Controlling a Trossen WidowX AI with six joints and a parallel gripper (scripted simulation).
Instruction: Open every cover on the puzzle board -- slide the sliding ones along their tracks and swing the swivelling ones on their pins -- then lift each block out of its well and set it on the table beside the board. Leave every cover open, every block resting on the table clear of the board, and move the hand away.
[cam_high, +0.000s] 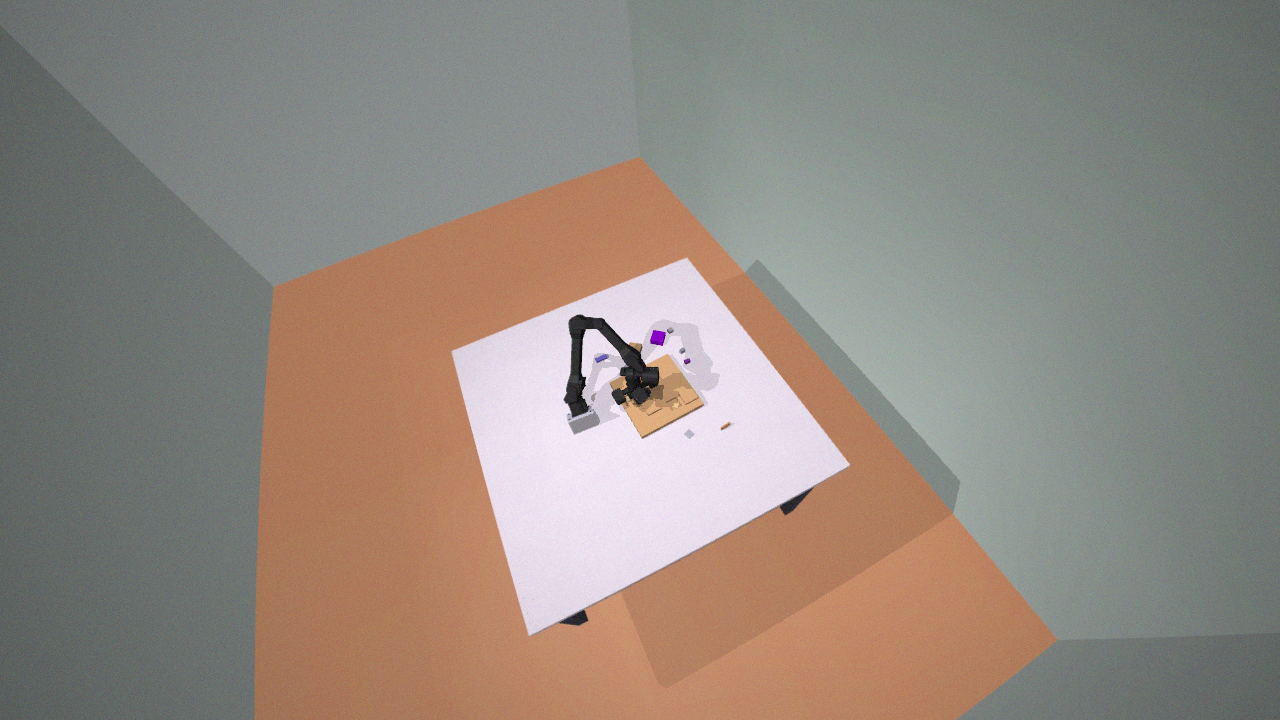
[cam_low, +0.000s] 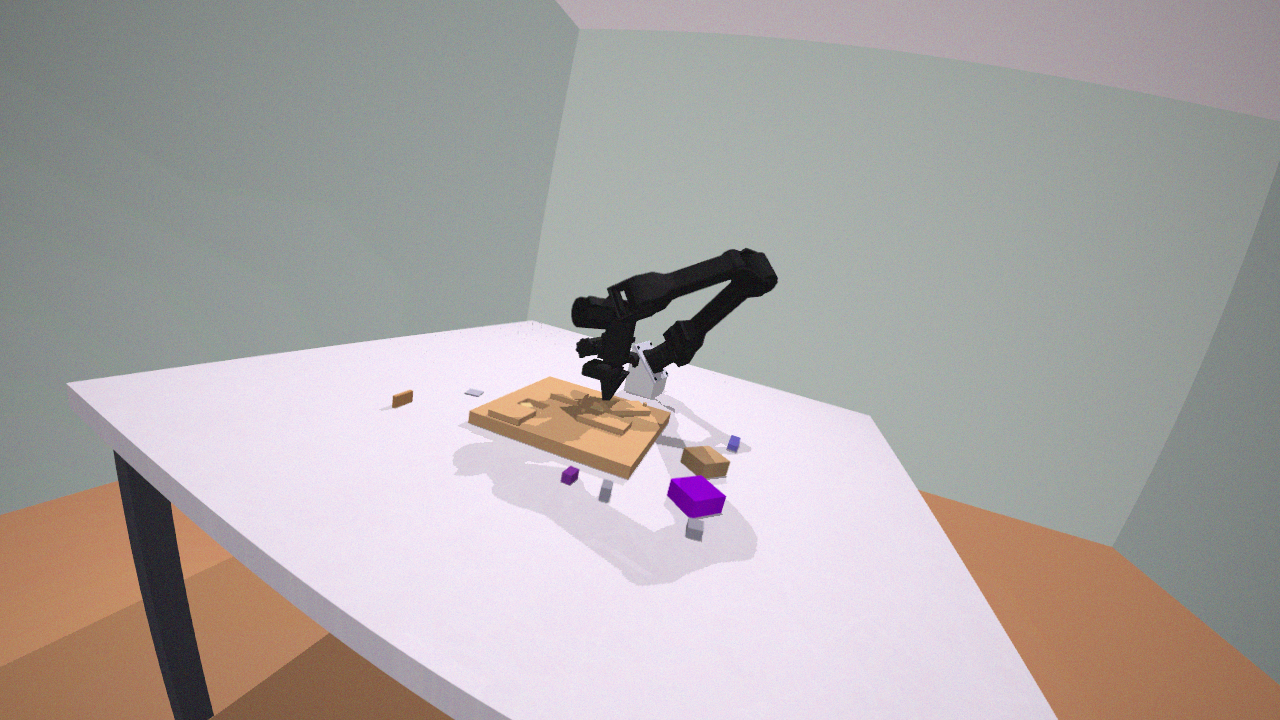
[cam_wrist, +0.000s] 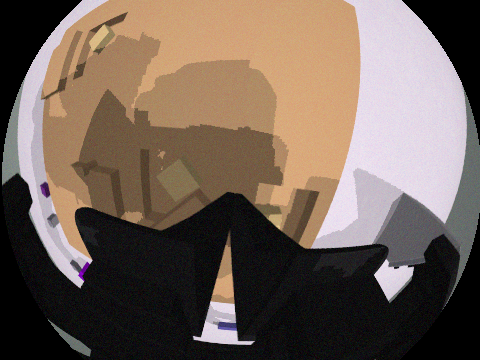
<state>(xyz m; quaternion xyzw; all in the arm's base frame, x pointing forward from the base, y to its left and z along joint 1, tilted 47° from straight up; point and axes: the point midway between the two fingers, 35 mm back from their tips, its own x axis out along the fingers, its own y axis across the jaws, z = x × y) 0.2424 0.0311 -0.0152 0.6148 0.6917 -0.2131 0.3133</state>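
The wooden puzzle board (cam_high: 648, 428) (cam_low: 550, 445) (cam_wrist: 320, 50) lies on the table, partly in the arm's shadow. One raised wooden cover (cam_low: 512, 417) is at its left in the exterior view, another cover (cam_low: 601, 424) nearer the right. In the wrist view a pale yellow piece (cam_wrist: 102, 38) shows by the far left tracks, a second pale piece (cam_wrist: 178, 180) lies in shadow, and a third pale piece (cam_wrist: 274, 219) is partly behind the fingers. I cannot tell whether these are blocks or knobs. My gripper (cam_low: 607, 398) (cam_wrist: 233, 200) is shut and empty, tips low over the board's arm side. Contact is unclear.
Beside the board are a purple box (cam_high: 657, 337) (cam_low: 696, 497), a tan block (cam_low: 705, 462), a blue piece (cam_high: 601, 358) (cam_low: 733, 443), a small purple cube (cam_low: 570, 475) (cam_wrist: 45, 189), two grey pieces, an orange-brown piece (cam_high: 725, 426) (cam_low: 402, 398) and a flat pale piece (cam_high: 689, 434) (cam_low: 474, 392).
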